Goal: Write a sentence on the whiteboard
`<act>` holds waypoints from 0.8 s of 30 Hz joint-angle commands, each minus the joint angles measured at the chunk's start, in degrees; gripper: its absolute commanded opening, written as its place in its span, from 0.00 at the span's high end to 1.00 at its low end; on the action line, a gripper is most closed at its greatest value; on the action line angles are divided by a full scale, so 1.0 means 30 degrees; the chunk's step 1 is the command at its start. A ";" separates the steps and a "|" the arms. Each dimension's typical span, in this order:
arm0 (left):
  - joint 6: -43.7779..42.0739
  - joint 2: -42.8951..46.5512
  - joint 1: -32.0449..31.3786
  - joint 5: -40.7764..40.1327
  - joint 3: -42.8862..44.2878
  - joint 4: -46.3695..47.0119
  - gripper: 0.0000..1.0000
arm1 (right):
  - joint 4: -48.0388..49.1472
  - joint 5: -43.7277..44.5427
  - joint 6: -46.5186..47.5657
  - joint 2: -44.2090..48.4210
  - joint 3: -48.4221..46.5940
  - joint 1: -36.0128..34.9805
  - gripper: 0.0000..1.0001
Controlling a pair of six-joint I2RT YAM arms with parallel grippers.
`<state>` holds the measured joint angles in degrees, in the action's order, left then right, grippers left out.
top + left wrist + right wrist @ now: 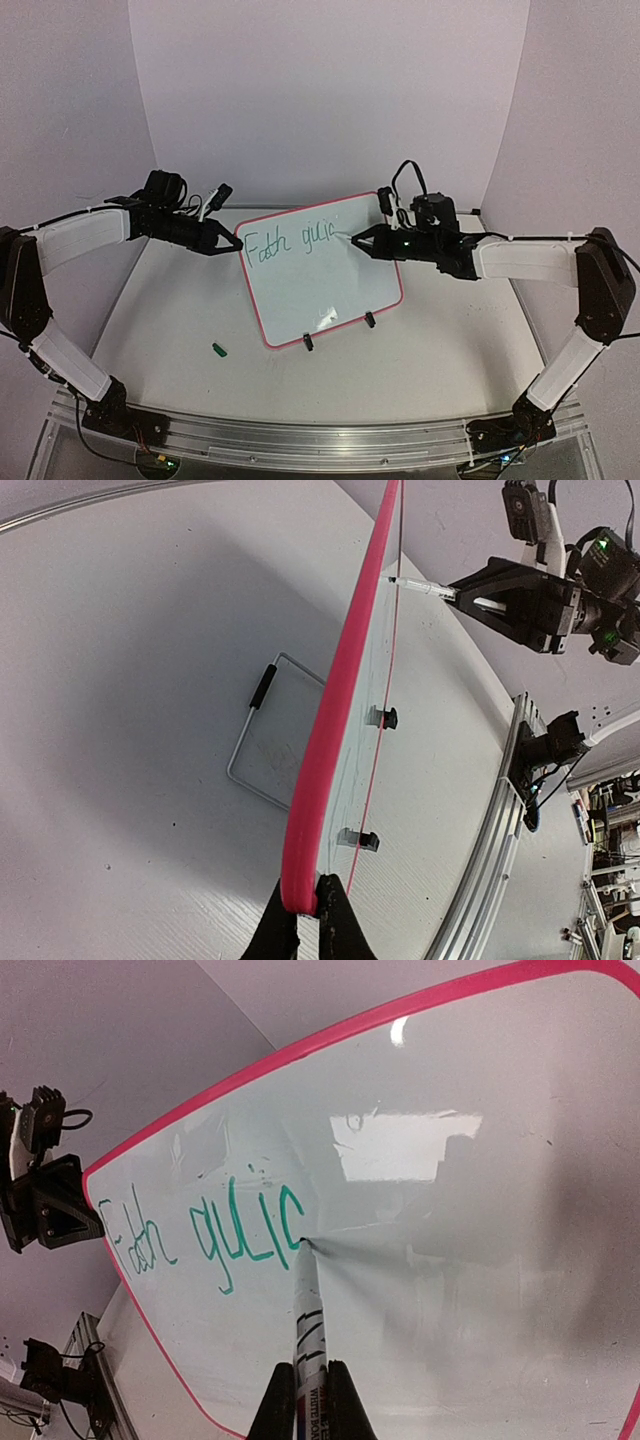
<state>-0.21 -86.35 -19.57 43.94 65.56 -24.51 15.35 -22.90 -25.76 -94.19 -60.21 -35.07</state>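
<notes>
Two words (288, 243), one unfinished, are written on the board (330, 295); more is left. It is pinched by the left tool (236, 244), a pen (305, 1305) by the right tool (354, 240).

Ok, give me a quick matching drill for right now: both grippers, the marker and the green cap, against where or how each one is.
Things:
1 left gripper
2 right gripper
3 marker
4 green cap

States:
A lying loose on the table
B tip against the whiteboard, at the end of the green writing
C shut on the whiteboard's pink rim
D shut on the marker

Pairs: 1-C; 2-D; 3-B; 4-A
</notes>
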 commanded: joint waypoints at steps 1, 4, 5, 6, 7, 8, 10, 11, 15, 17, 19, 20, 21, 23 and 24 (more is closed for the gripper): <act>-0.1835 -0.0755 -0.1037 -0.1113 -0.0286 -0.1784 1.00 | -0.0048 0.1228 0.0181 0.0073 -0.1374 0.0116 1.00; -0.1835 -0.0749 -0.1043 -0.1113 -0.0284 -0.1802 1.00 | -0.0048 0.1380 0.0255 -0.0105 -0.1884 0.0106 1.00; -0.1835 -0.0749 -0.1046 -0.1115 -0.0289 -0.1797 1.00 | -0.0048 0.1405 0.0296 -0.0178 -0.2025 0.0109 1.00; -0.1831 -0.0749 -0.1052 -0.1121 -0.0291 -0.1807 1.00 | -0.0048 0.1420 0.0331 -0.0228 -0.2178 0.0118 1.00; -0.1831 -0.0749 -0.1045 -0.1123 -0.0291 -0.1807 1.00 | -0.0048 0.1409 0.0359 -0.0276 -0.2341 0.0129 1.00; -0.1835 -0.0760 -0.1038 -0.1118 -0.0288 -0.1800 1.00 | -0.0048 0.1387 0.0385 -0.0345 -0.2500 0.0126 1.00; -0.1835 -0.0778 -0.1042 -0.1113 -0.0275 -0.1811 1.00 | -0.0056 0.1350 0.0419 -0.0457 -0.2720 0.0119 1.00; -0.1835 -0.0779 -0.1061 -0.1113 -0.0274 -0.1795 1.00 | -0.0064 0.1334 0.0414 -0.0532 -0.2786 0.0105 1.00; -0.1835 -0.0780 -0.1080 -0.1142 -0.0291 -0.1804 1.00 | -0.0048 0.1167 0.0359 -0.0711 -0.2689 0.0125 1.00; -0.1835 -0.0783 -0.1073 -0.1142 -0.0275 -0.1803 1.00 | -0.0048 0.1047 0.0317 -0.0740 -0.2503 0.0112 1.00; -0.1830 -0.0779 -0.1079 -0.1147 -0.0274 -0.1796 1.00 | -0.0048 0.0938 0.0292 -0.0706 -0.2248 0.0115 1.00; -0.1835 -0.0779 -0.1081 -0.1145 -0.0266 -0.1789 1.00 | -0.0048 0.0924 0.0260 -0.0658 -0.2081 0.0117 1.00; -0.1835 -0.0796 -0.1070 -0.1143 -0.0262 -0.1807 1.00 | -0.0048 0.0934 0.0241 -0.0572 -0.1940 0.0115 1.00; -0.1835 -0.0807 -0.1064 -0.1142 -0.0280 -0.1805 1.00 | -0.0048 0.0950 0.0171 -0.0407 -0.1549 0.0110 1.00; -0.1835 -0.0808 -0.1064 -0.1141 -0.0281 -0.1806 1.00 | -0.0048 0.0953 0.0128 -0.0320 -0.1370 0.0106 1.00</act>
<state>-0.49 -86.35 -19.86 43.92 65.63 -24.47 14.98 -20.06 -25.39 -95.57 -66.34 -35.00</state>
